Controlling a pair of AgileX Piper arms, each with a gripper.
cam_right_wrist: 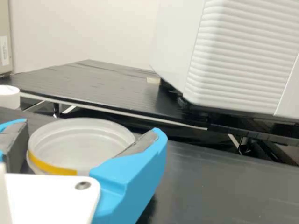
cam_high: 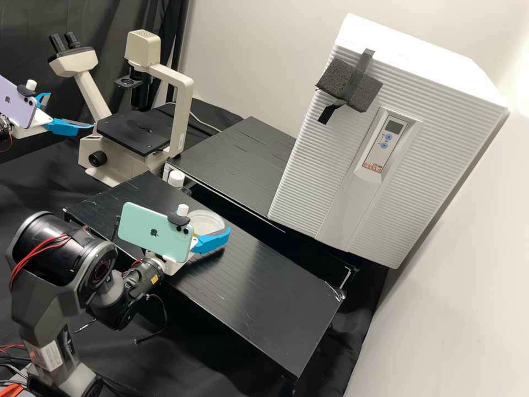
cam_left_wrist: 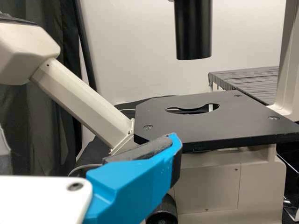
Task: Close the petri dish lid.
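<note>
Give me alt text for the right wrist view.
The right gripper, open, has a blue finger to each side of a round petri dish with a yellow strip, on a black stand. Farther back: a second stand and a ribbed white appliance.

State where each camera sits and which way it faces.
High view: fixed, looking forward and down on the bench; both arms show.
Left wrist view: on that arm, facing the microscope; the left gripper shows.
Right wrist view: on that arm, facing the dish; the right gripper shows.
High and right wrist views share the dish.
</note>
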